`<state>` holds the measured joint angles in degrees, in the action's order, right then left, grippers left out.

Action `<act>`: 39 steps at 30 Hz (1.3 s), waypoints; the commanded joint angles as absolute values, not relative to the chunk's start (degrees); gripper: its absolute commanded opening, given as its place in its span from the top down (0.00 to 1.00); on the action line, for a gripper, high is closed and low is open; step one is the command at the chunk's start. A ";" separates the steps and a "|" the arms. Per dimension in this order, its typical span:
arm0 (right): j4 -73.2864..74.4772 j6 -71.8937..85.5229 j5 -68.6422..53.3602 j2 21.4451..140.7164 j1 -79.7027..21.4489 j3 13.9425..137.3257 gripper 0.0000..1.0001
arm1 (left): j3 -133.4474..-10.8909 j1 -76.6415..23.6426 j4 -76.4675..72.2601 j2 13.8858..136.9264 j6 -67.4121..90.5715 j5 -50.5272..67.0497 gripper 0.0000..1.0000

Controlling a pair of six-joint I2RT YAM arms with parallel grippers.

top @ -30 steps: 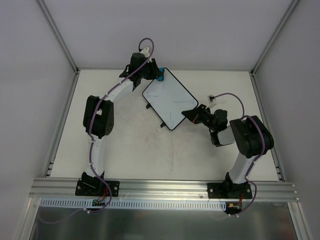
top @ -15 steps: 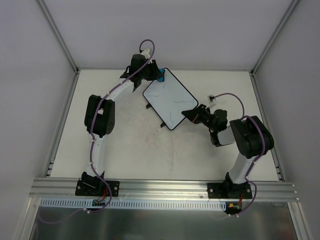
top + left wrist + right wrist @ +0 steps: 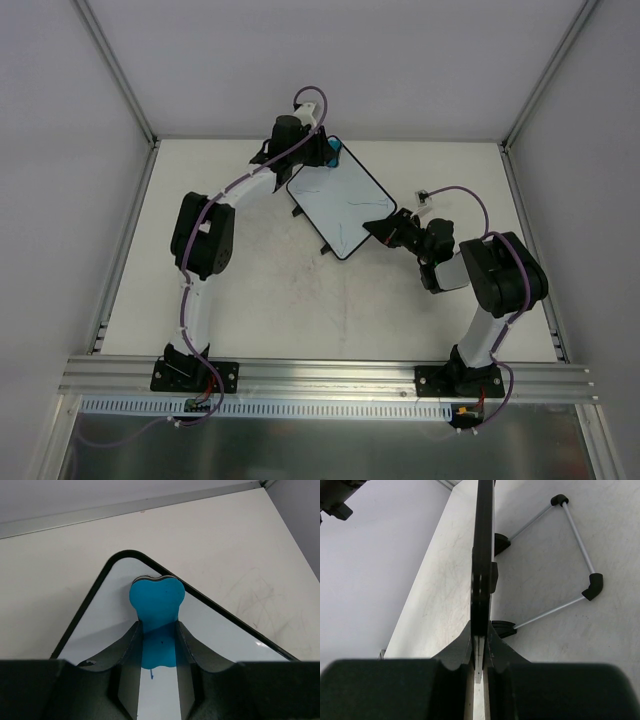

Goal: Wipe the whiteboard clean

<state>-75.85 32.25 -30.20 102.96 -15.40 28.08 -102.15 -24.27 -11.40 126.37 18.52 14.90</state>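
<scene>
The whiteboard (image 3: 340, 195) lies tilted at the back middle of the table, with faint pen lines across its lower half. My left gripper (image 3: 328, 154) is shut on a blue eraser (image 3: 333, 152) pressed on the board's far corner. In the left wrist view the eraser (image 3: 156, 597) sits between my fingers (image 3: 127, 650) on the board (image 3: 225, 635), with a short blue pen mark (image 3: 151, 674) just in front of it. My right gripper (image 3: 385, 224) is shut on the board's right edge. The right wrist view shows the board edge-on (image 3: 482, 555) between the jaws.
The board's wire stand legs (image 3: 570, 555) with black tabs rest on the table under it. The enclosure's back wall (image 3: 330, 70) and metal frame rail (image 3: 150, 505) stand close behind the left gripper.
My left gripper has slid the eraser right along the board's upper edge, to its far corner. The right gripper and the board have not moved.
</scene>
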 commanded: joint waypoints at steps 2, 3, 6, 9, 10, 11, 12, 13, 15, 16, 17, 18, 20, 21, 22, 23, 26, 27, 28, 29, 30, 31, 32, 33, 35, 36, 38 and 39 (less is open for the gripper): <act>-79.19 27.60 -31.11 101.34 -17.14 29.71 1.00 | -97.39 -27.86 -12.65 123.05 16.53 18.81 1.00; -79.28 27.60 -31.11 101.34 -17.14 29.71 1.00 | -96.51 -27.95 -13.09 122.26 16.35 18.90 1.00; -79.19 27.60 -30.94 101.25 -17.05 29.71 1.00 | -93.43 -27.86 -14.85 121.12 16.00 18.72 1.00; -79.01 27.51 -30.94 101.16 -17.14 29.71 1.00 | -92.02 -27.69 -14.85 121.11 16.17 15.65 1.00; -79.10 27.51 -30.94 101.08 -17.14 29.62 1.00 | -91.85 -27.42 -14.85 121.29 16.43 15.56 1.00; -79.10 27.42 -30.94 101.07 -17.14 29.53 1.00 | -91.93 -27.16 -14.85 121.46 17.13 15.73 1.00; -79.01 27.42 -30.94 100.99 -17.14 29.53 1.00 | -91.93 -26.55 -14.77 121.73 17.49 15.65 1.00; -79.01 27.42 -30.94 100.90 -17.14 29.53 1.00 | -91.93 -26.11 -14.50 121.90 18.53 15.64 1.00; -79.01 27.33 -30.94 100.90 -17.05 29.53 1.00 | -92.11 -24.62 -13.98 122.25 19.60 15.38 1.00; -79.01 27.42 -30.94 100.90 -17.14 29.53 1.00 | -92.28 -24.00 -13.10 122.26 20.03 14.95 1.00; -79.01 27.42 -31.02 100.90 -17.14 29.53 1.00 | -92.37 -23.39 -12.75 122.34 20.82 14.42 1.00; -79.01 27.42 -31.03 100.90 -17.14 29.53 1.00 | -92.55 -22.77 -12.05 122.60 21.27 14.07 1.00; -79.01 27.51 -31.11 100.90 -17.14 29.62 1.00 | -93.60 -21.01 -9.42 123.13 22.41 13.80 1.00; -79.01 27.51 -31.11 100.99 -17.14 29.71 1.00 | -93.69 -20.66 -9.06 123.40 22.67 13.97 1.00; -79.01 27.51 -31.03 100.99 -17.05 29.71 1.00 | -93.43 -20.13 -8.79 123.66 22.76 14.06 1.00; -79.01 27.60 -31.03 100.99 -17.05 29.71 1.00 | -93.25 -20.04 -8.62 123.75 22.76 13.71 1.00; -79.10 27.60 -31.11 100.99 -17.14 29.71 1.00 | -93.16 -19.69 -7.56 124.19 22.85 12.13 1.00; -79.10 27.60 -31.11 100.99 -17.14 29.62 1.00 | -93.08 -19.69 -7.47 124.36 23.11 12.22 1.00; -79.19 27.60 -31.11 100.90 -17.05 29.62 1.00 | -93.16 -19.69 -7.47 124.45 23.20 13.17 1.00; -79.10 27.60 -31.11 100.90 -17.05 29.62 1.00 | -93.34 -19.69 -7.47 124.54 23.46 13.71 1.00; -79.10 27.60 -31.11 100.90 -17.14 29.62 1.00 | -93.43 -19.77 -7.56 124.72 23.64 14.41 1.00; -79.10 27.60 -31.20 100.81 -17.14 29.62 1.00 | -93.60 -19.78 -7.65 124.80 23.56 15.55 1.00; -79.10 27.51 -31.11 100.81 -17.14 29.62 1.00 | -93.69 -19.95 -7.73 124.80 23.38 15.99 1.00; -79.01 27.51 -31.11 100.81 -17.14 29.62 1.00 | -93.60 -20.47 -7.91 124.63 22.94 16.17 1.00; -79.10 27.51 -31.11 100.81 -17.14 29.62 1.00 | -92.55 -21.00 -9.40 124.19 21.80 16.87 1.00; -79.01 27.51 -31.11 100.81 -17.14 29.62 1.00 | -91.85 -21.27 -10.36 123.84 21.54 17.22 1.00; -79.01 27.51 -31.11 100.81 -17.14 29.62 1.00 | -89.14 -21.97 -13.86 122.26 21.36 18.01 1.00; -79.10 27.51 -31.11 100.90 -17.14 29.62 1.00 | -88.16 -22.15 -14.93 121.82 21.36 18.63 1.00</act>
<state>-75.50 31.55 -29.78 102.61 -15.73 28.08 -91.64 -19.38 -12.88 123.11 22.65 14.31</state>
